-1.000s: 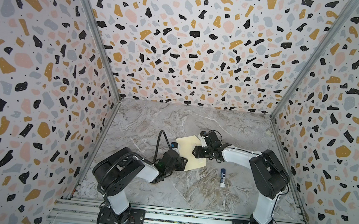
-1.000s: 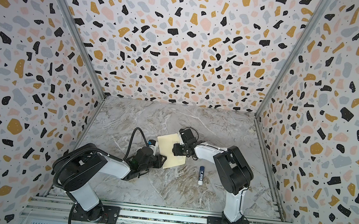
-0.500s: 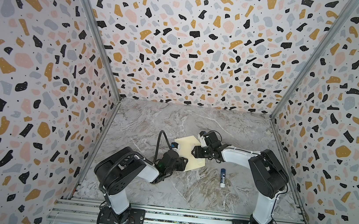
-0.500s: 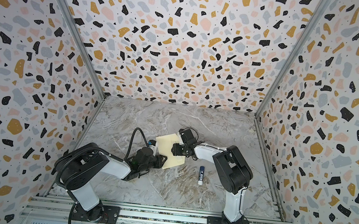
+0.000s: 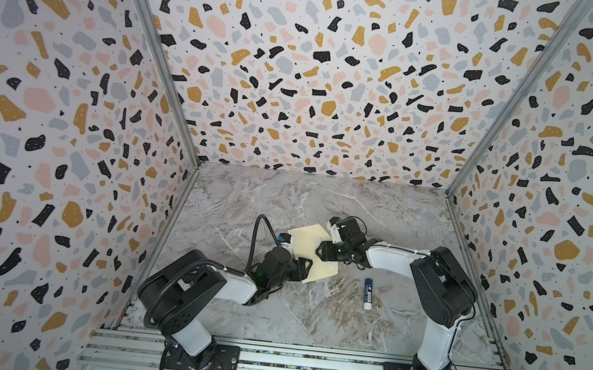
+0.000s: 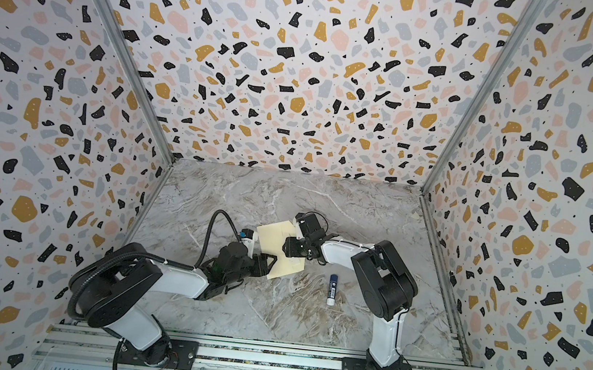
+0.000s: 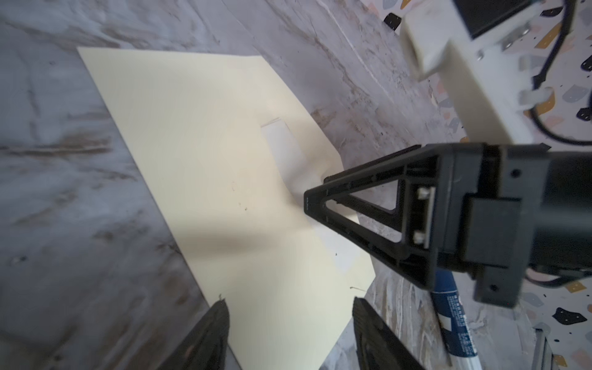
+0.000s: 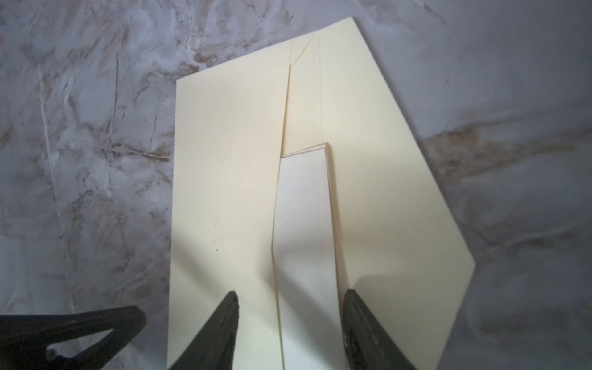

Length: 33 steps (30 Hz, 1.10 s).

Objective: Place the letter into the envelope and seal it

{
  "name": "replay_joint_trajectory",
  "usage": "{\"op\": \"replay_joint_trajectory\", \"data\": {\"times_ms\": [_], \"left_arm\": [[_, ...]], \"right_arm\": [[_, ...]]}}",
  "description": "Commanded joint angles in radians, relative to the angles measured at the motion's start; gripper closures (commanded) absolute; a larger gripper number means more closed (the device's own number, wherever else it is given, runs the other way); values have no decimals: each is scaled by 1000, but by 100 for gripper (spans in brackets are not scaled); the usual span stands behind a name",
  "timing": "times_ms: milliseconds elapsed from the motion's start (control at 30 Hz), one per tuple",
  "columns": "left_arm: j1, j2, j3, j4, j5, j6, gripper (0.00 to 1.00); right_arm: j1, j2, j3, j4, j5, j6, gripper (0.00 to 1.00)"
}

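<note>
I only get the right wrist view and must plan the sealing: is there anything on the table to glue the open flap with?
Observer: Yes. A glue stick lies on the table, to the right of the envelope in both top views and not touching it.
Operator: I see one finger of the other arm. Is that arm holding the envelope?
Observer: No. The left wrist view shows the left end effector open over a corner of the envelope, gripping nothing.
</note>
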Motion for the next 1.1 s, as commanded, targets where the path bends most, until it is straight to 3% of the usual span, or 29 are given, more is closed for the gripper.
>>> {"op": "replay_joint_trajectory", "data": {"times_ms": [0, 667, 1067], "left_arm": [[14, -56, -19, -38, -35, 16, 34], [27, 79, 14, 8, 34, -23, 32], [25, 137, 23, 49, 65, -31, 45]], "right_arm": [[-6, 3, -20, -25, -7, 4, 46], [-6, 10, -19, -10, -39, 5, 46], [-6, 9, -25, 1, -64, 16, 46]]}}
